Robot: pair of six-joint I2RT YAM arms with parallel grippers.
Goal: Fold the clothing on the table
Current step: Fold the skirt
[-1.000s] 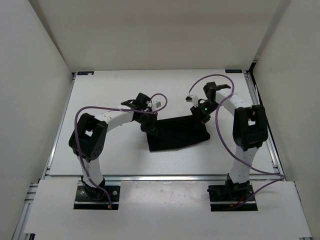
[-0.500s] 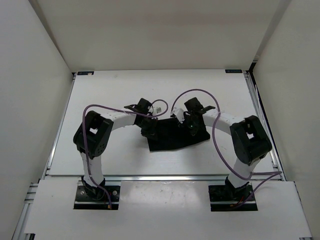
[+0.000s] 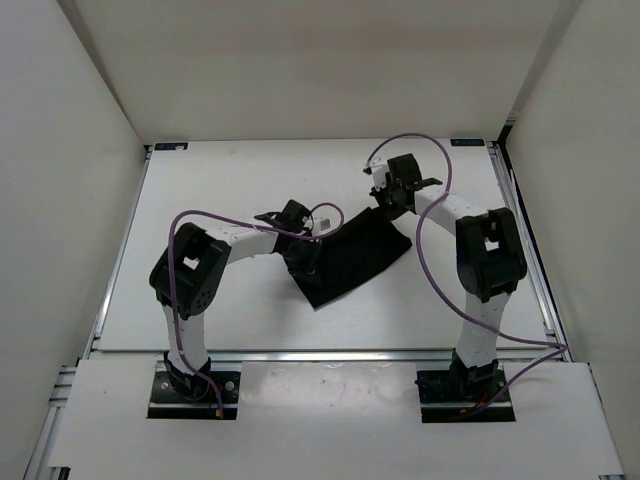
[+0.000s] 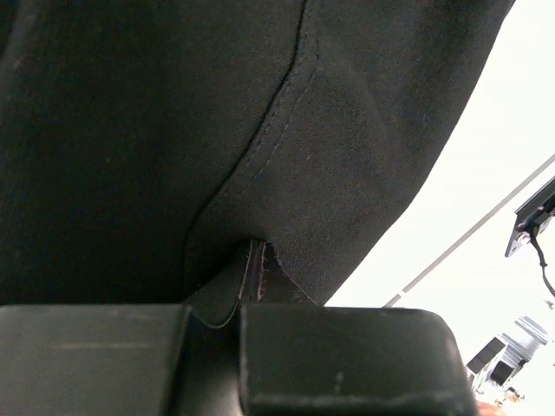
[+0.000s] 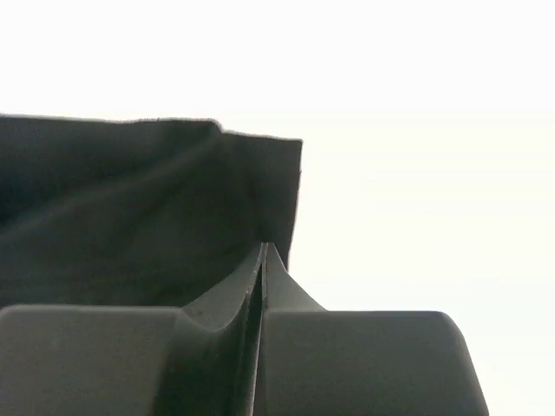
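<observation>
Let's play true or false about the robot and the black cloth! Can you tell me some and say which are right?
1. The cloth is plain black. True.
2. The left fingers pinch the cloth. True.
3. The right fingers are wide open and hold nothing. False: they are shut on a corner of the cloth.
4. The cloth lies in the far left corner of the table. False: it is near the middle of the table.
</observation>
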